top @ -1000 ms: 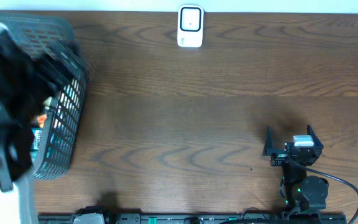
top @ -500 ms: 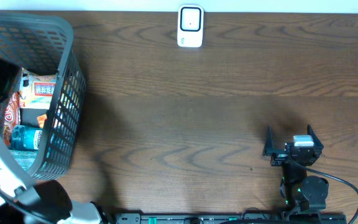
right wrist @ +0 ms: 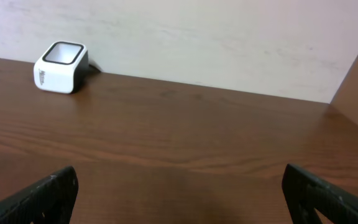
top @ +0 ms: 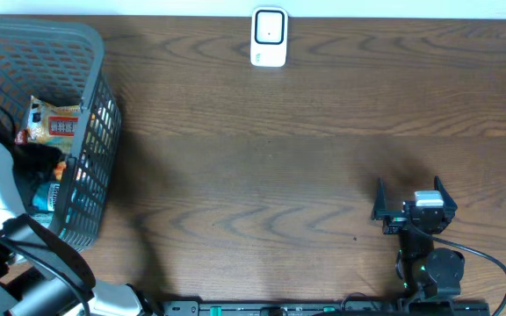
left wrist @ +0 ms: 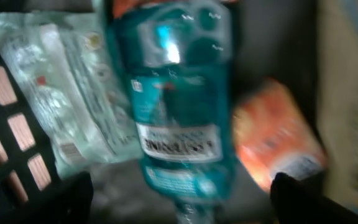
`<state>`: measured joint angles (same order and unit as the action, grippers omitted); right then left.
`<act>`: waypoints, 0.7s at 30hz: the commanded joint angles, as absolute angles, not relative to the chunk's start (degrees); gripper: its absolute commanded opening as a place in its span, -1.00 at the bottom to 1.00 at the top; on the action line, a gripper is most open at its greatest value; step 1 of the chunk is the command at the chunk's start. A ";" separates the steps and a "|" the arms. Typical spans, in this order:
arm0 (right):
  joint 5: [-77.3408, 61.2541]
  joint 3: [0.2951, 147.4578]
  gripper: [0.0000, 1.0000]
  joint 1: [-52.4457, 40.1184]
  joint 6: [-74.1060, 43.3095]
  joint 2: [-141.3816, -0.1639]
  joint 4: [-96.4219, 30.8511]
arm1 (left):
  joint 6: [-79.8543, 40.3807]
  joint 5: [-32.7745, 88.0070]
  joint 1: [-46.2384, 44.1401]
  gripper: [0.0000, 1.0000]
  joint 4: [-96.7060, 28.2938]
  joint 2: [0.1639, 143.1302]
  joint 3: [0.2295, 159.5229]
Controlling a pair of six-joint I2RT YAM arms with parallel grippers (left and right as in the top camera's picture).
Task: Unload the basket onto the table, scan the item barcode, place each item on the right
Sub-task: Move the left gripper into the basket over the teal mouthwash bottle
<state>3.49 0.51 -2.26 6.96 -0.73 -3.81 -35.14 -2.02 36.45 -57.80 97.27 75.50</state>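
Observation:
A grey mesh basket (top: 93, 61) at the table's left holds the items: a teal bottle (top: 44, 197), an orange snack packet (top: 58, 123) and others. My left gripper (top: 35, 158) is down inside the basket, open. In the left wrist view, which is blurred, the teal bottle (left wrist: 176, 93) lies just ahead between the spread fingers of the left gripper (left wrist: 182, 200), untouched. A clear packet (left wrist: 61, 93) lies to its left and an orange packet (left wrist: 275, 140) to its right. The white scanner (top: 269, 37) stands at the far middle edge. My right gripper (top: 408, 207) rests open and empty.
The basket's dark lattice wall (left wrist: 5, 143) is close on the left gripper's left side. In the right wrist view the scanner (right wrist: 61, 66) sits far off to the left against a pale wall, with bare brown table (right wrist: 185, 143) before the open right gripper (right wrist: 182, 193).
My left arm swept off the top of the basket toward the table's near edge, then its gripper came down inside the basket over the teal bottle. The right arm has not moved.

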 commanded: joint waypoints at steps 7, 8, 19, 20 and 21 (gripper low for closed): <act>3.97 0.32 0.98 -1.80 7.57 -0.49 -3.86 | -36.51 -6.90 37.10 0.99 -46.70 97.14 65.45; 3.95 0.32 0.99 -1.80 7.57 -0.49 -3.86 | -36.51 -6.81 37.10 0.99 -45.23 97.14 64.31; 3.97 0.32 0.99 -1.80 7.57 -0.49 -3.86 | -36.51 -6.46 37.10 0.99 -34.00 97.14 56.23; 3.95 0.32 0.99 -1.80 7.57 -0.49 -3.86 | -36.49 -6.46 37.10 0.99 -33.08 97.14 55.64; 3.95 0.32 0.98 -1.80 7.57 -0.49 -3.86 | -36.51 -6.46 37.10 0.99 -32.34 97.17 55.16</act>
